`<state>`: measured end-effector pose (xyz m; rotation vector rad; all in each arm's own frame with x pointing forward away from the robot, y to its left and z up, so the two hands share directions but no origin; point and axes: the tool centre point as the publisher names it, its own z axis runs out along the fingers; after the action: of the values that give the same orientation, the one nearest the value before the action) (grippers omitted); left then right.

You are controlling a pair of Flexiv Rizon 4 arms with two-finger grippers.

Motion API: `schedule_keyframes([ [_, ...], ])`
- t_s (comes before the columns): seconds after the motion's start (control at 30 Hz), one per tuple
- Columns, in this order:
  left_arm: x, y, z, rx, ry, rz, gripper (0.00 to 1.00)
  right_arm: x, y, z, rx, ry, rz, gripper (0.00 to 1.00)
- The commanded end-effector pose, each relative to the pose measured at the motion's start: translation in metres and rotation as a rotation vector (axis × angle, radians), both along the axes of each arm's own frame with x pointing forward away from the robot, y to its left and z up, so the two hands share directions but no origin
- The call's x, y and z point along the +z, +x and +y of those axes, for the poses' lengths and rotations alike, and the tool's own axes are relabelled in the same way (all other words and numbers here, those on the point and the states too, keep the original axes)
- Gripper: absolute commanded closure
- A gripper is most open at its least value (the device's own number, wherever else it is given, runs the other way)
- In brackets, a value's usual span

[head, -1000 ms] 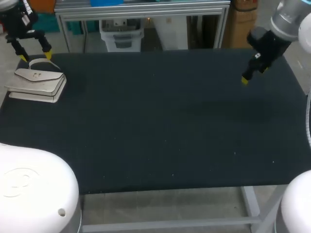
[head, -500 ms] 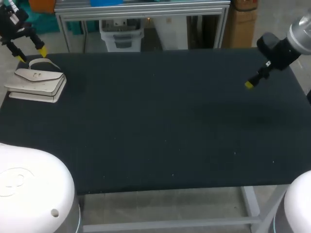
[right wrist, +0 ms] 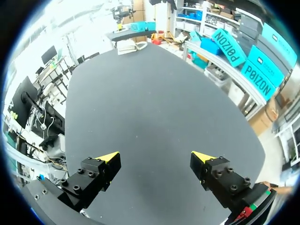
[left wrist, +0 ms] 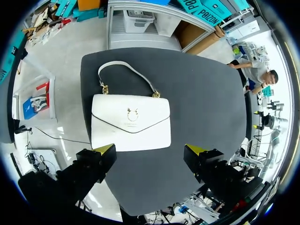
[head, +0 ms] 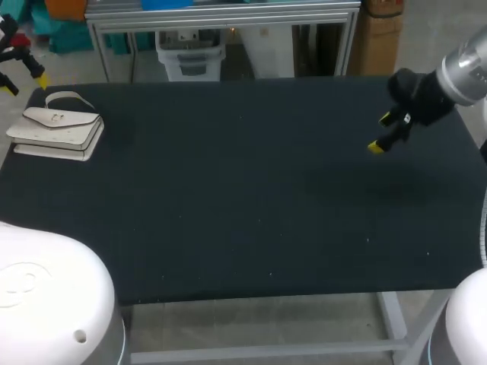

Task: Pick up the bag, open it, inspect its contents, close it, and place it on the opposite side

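Bag (left wrist: 131, 122) on table (left wrist: 206, 103), seen from the left wrist cam: white, flap closed over a gold ring clasp, lying flat ahead of and below the left gripper (left wrist: 150, 150). Its handle, joined by gold chain links, lies on the cloth on the bag's far side from the fingers. Left gripper's yellow tips are spread wide, one off each near corner of the bag, touching nothing.

Head cam gives what the wrist cam can't: the left gripper (head: 23, 80) hangs in the air off the table's (head: 243, 205) far corner, just beyond the bag (head: 55, 131) and apart from it. The arm itself is mostly out of shot. Clasp and chain are too small to make out from here.

Right arm comes in from its own side with the wrist angled down toward the table's middle. The right gripper (head: 380, 133) hangs above the cloth, well apart from the bag, w/ the whole width of the table between them.

Right wrist cam shows its gripper (right wrist: 155, 156) w/ fingers spread, nothing between them, and bare dark table (right wrist: 154, 93) ahead. The bag (right wrist: 127, 45) is only a small pale shape far ahead of the fingers, at the table's other end.
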<state>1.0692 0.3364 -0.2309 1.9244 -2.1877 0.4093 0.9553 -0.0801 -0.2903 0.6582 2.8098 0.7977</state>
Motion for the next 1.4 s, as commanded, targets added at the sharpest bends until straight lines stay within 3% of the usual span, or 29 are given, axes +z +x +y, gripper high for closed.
schedule_keyframes([
  [0.03, -0.008, 0.018, 0.026, 0.003, -0.061, 0.035, 0.00, -0.005, -0.009, 0.002, 0.031, 0.006, -0.027, 0.00],
  [0.47, -0.031, 0.030, 0.066, 0.015, -0.066, 0.049, 0.00, -0.013, -0.048, 0.024, 0.279, 0.032, -0.041, 0.00],
  [0.77, -0.056, 0.034, 0.085, -0.005, -0.115, 0.075, 0.00, -0.017, -0.062, 0.030, 0.391, 0.033, -0.032, 0.00],
  [1.33, -0.108, 0.028, 0.074, -0.014, -0.222, 0.194, 0.00, -0.017, -0.062, 0.030, 0.391, 0.033, -0.032, 0.00],
  [1.4, -0.111, 0.025, 0.071, -0.014, -0.232, 0.196, 0.04, -0.017, -0.062, 0.030, 0.391, 0.033, -0.032, 0.00],
])
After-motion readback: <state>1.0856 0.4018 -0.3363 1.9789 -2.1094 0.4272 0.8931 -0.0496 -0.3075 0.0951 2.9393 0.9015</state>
